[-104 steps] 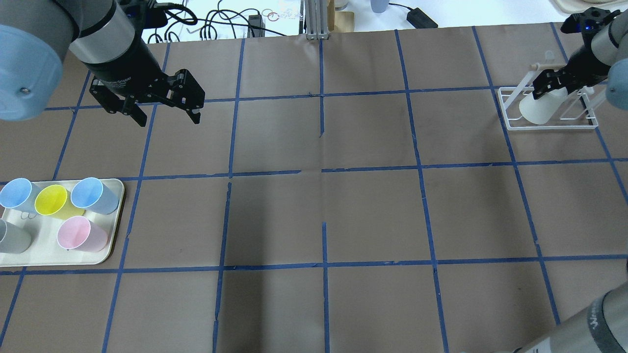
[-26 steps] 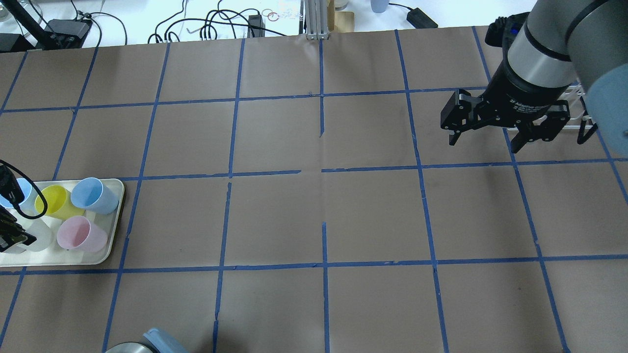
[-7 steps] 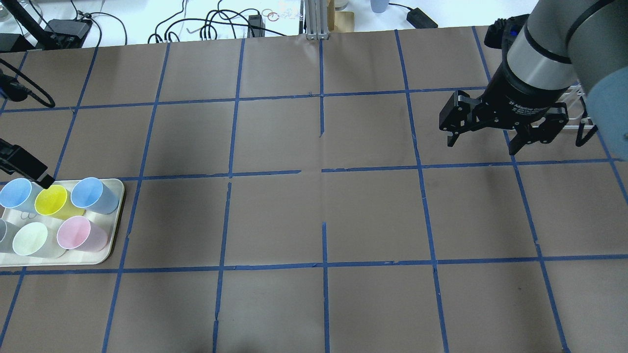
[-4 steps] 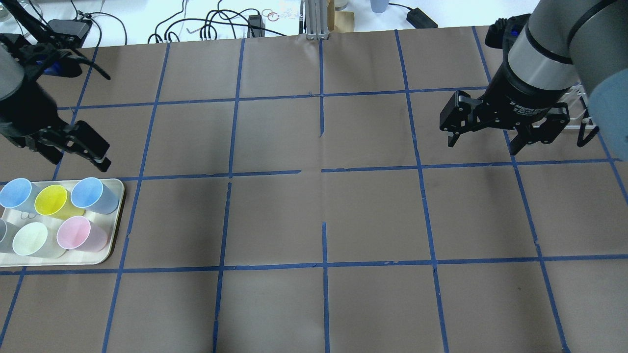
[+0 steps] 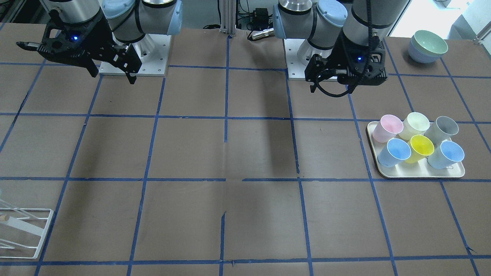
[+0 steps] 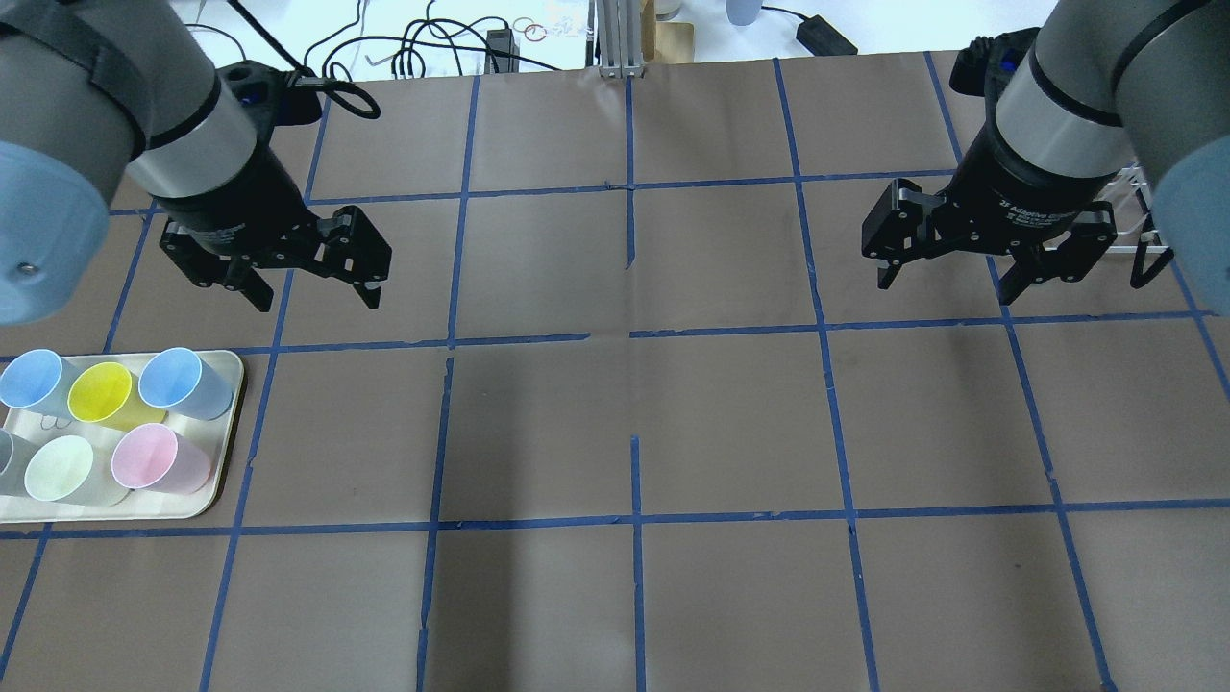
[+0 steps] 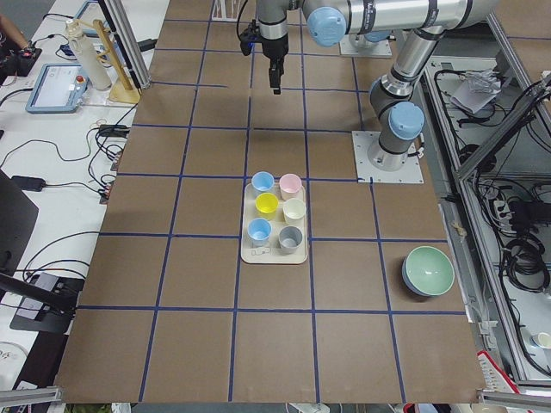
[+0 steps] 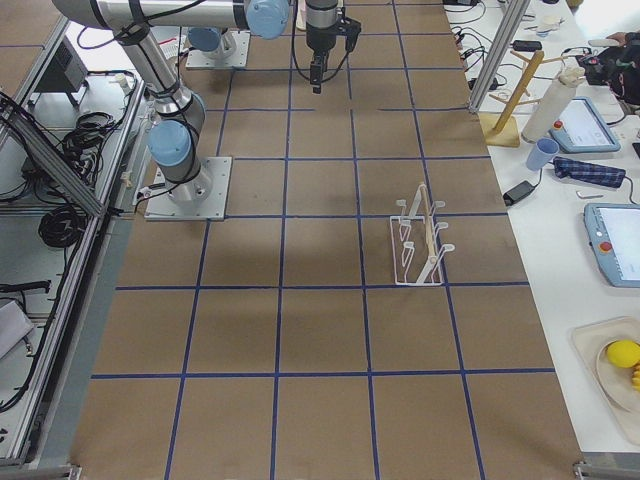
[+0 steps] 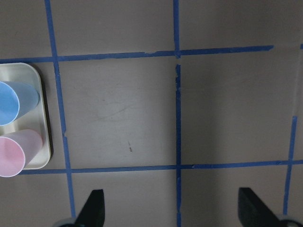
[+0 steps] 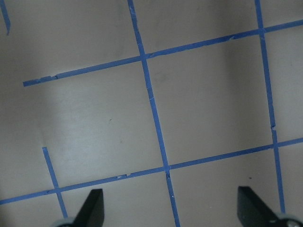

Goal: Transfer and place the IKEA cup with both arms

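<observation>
1. OK, status: IKEA cup (image 6: 60, 468) stands upright, mouth up, in the tray (image 6: 144, 514). It's in the robot-side row, between the grey cup (image 5: 445, 128) and the pink cup (image 6: 159, 458).
2. Left tool (image 6: 317, 300): jaws wide apart, nothing between them. It hangs above the counter (image 6: 538, 432) just past the tray's far side, not over the tray.
3. Right tool (image 6: 944, 288): also spread wide, holding nothing. It's well apart from the tray, toward the other end of the counter.
4. My read: transfer and place look done, since the cup sits in the tray and neither tool touches it. Next move needs no grasp. At most, park both arms clear of the tray without sweeping low over the cups.
5. Left wrist view catches only the tray's corner, with a blue cup (image 9: 12, 101) and the pink cup; the IKEA cup is out of frame. It does show bare counter between the fingers (image 9: 93, 210), which confirms the empty tool.
6. Overhead clips the grey cup at the frame edge. Front view shows all six cups whole.
7. Overhead hides most of the wire rack (image 8: 420, 240) behind the right arm (image 6: 1067, 106). Right-side view shows the rack whole, with no cup on it.
8. Bowls (image 5: 427, 46) off the tray's robot side appear only in the front and left-side views.
</observation>
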Available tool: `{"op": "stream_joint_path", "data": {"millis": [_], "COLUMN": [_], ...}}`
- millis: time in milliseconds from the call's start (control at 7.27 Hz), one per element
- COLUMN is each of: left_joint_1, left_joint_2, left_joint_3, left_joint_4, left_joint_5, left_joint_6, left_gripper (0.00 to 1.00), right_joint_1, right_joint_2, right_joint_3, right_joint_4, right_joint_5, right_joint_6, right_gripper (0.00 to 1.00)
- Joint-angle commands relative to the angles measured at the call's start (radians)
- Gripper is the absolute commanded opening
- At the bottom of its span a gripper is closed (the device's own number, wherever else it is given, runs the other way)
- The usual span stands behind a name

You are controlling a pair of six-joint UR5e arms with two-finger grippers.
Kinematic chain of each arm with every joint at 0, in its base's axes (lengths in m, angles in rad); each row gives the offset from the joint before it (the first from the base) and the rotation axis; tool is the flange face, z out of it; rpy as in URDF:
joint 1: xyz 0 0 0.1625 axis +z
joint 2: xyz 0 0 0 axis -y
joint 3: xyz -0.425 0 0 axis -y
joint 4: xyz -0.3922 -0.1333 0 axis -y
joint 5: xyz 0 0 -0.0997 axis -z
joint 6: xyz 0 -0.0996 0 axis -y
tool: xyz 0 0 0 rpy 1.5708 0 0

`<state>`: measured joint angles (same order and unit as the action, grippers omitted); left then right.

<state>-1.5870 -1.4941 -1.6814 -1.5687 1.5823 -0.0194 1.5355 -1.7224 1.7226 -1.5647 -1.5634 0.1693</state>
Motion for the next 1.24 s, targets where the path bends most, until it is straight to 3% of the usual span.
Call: {"op": "stream_joint_path", "data": {"millis": [0,275,1100], "left_joint_1": [-0.047,-0.047,-0.047], "left_joint_2": [-0.012,-0.021,-0.044], "left_joint_3": [0.002,0.014,0.052], "left_joint_4": [0.058,0.064,0.053], "left_joint_5": [-0.004,-0.041,-0.036], "left_joint_6": [-0.057,-0.056,-0.056], "left_gripper": [1.00,1.00,1.00], "right_joint_1": [0.000,0.000,0.000], "right_joint_2": [0.001,0.000,0.000], "right_joint_3": [0.002,0.002,0.003], "right_joint_4": [0.005,0.002,0.000], "right_joint_5": [-0.001,0.002,0.000], "right_joint_6": [0.006,0.004,-0.002], "right_gripper": [1.00,1.00,1.00]}}
